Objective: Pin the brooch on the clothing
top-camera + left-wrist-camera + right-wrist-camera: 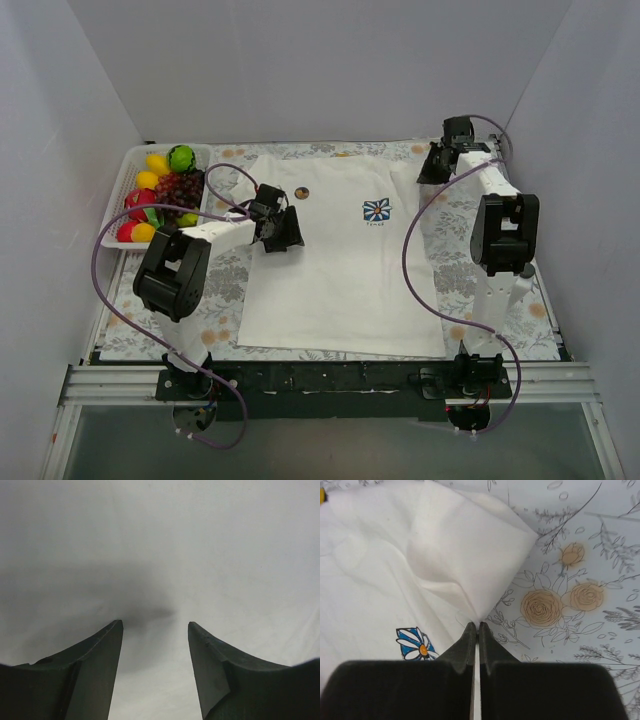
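The white T-shirt [335, 270] lies flat on the floral cloth, its blue-and-white logo [377, 210] on the chest. The tiny brownish-gold brooch [302, 192] sits on the shirt near the collar, left of the logo. My left gripper [285, 232] is open and empty, low over the shirt just below and left of the brooch; its wrist view [155, 625] shows only white fabric. My right gripper [432, 167] is at the shirt's right sleeve; in its wrist view [478, 625] it is shut on the sleeve's edge [470, 580], with the logo [415, 644] to its left.
A white basket [118, 195] of toy fruit stands at the far left. The grey floral cloth [470, 260] covers the table around the shirt. White walls enclose the back and both sides.
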`<state>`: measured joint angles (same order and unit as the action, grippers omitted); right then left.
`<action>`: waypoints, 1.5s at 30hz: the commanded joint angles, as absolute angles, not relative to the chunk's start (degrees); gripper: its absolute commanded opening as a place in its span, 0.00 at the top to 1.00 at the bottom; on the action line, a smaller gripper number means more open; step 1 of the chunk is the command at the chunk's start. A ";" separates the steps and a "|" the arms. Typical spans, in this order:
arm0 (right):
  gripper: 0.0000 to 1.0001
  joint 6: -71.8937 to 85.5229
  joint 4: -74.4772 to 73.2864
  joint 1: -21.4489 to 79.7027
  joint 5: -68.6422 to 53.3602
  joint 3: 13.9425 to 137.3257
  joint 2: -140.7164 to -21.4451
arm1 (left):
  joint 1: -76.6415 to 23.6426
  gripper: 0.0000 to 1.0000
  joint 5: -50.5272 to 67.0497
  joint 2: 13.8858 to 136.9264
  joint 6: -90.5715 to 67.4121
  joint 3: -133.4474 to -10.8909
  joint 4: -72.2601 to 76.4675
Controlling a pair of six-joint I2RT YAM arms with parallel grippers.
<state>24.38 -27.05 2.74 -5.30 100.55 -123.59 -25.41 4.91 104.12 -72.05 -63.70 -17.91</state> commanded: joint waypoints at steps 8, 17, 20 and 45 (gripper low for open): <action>0.99 8.44 -34.45 3.16 3.25 111.36 -120.23 | -25.75 0.45 3.78 104.50 -72.60 -61.00 -20.65; 0.64 8.96 -32.79 4.13 0.44 108.38 -120.06 | -26.10 0.43 3.78 104.50 -72.33 -61.08 -21.09; 0.63 10.54 -30.51 4.04 0.79 106.53 -119.62 | -26.10 0.42 3.34 103.98 -72.25 -60.73 -21.27; 0.47 19.07 -31.82 1.49 7.47 111.70 -134.20 | -26.54 0.40 3.95 104.68 -72.16 -60.03 -21.18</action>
<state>17.39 -31.59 1.85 7.49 108.81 -132.00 -25.78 4.73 103.48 -72.47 -62.43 -16.16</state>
